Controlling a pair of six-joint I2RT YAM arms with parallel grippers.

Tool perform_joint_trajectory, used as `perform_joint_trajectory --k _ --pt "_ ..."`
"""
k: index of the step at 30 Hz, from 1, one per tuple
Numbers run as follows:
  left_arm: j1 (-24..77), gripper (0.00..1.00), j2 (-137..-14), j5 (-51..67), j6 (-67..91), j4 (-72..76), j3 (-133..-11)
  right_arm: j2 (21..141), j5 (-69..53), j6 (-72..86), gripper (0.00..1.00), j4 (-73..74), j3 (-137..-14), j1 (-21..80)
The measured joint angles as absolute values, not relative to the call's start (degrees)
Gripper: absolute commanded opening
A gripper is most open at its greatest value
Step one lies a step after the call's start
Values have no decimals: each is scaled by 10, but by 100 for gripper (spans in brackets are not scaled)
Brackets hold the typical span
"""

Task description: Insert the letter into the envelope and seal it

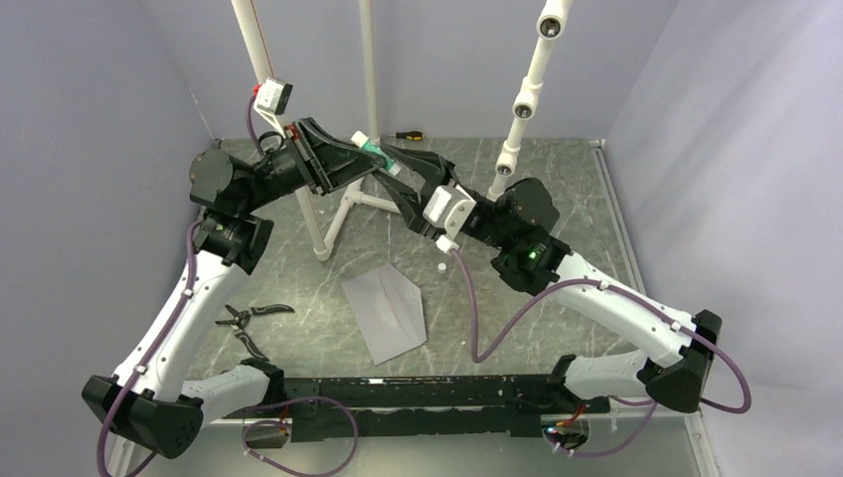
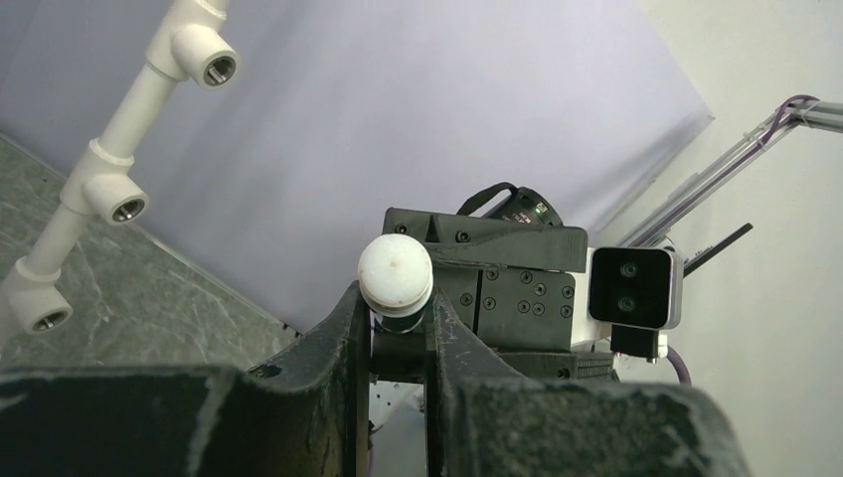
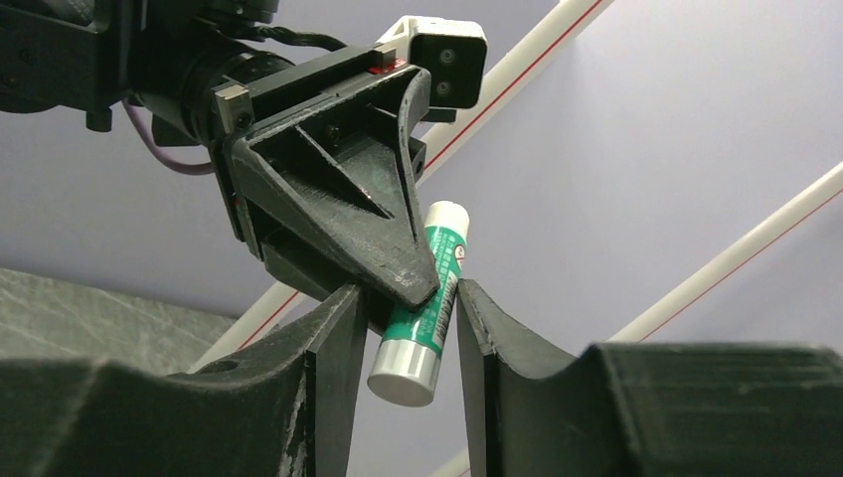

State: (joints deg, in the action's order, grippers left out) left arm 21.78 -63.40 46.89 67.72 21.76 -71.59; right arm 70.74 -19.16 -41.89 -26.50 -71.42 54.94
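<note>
Grey envelope [image 1: 386, 310] lies flat on the table [image 1: 557, 179] near the arm bases, waiting for glue. The letter isn't visible and is likely already inside. Farther back, the left gripper [image 3: 418, 283] clamps a glue stick [image 3: 437, 248] in mid-air. The right gripper [image 3: 408, 308] brackets the stick's free end, probably to uncap it, though I cannot tell whether it pinches yet.

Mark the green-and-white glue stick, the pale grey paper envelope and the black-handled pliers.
green-and-white glue stick [image 3: 422, 318]: right wrist view, green label.
pale grey paper envelope [image 1: 386, 313]: top view, middle of its face.
black-handled pliers [image 1: 240, 319]: top view, near the pivot.

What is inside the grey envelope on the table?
Its inside cannot be seen: the envelope lies flat on the table and its own paper covers any content. No letter shows outside it.
</note>
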Motion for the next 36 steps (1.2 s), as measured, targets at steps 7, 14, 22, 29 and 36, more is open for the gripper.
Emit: perform_joint_trajectory --k 7,14,22,29,36 --pt "215 12 -636 456 690 236 -716 716 -160 -437 0 -277 -724 551" --pt "216 74 -633 455 669 225 -716 719 -131 -428 0 -286 -722 555" --pt "218 79 -606 445 638 185 -716 712 -108 -423 0 -286 -706 553" --pt "218 73 -599 411 620 145 -716 702 -107 -422 0 -262 -704 552" --pt "218 71 -598 385 612 116 -716 688 -111 -413 0 -238 -703 552"
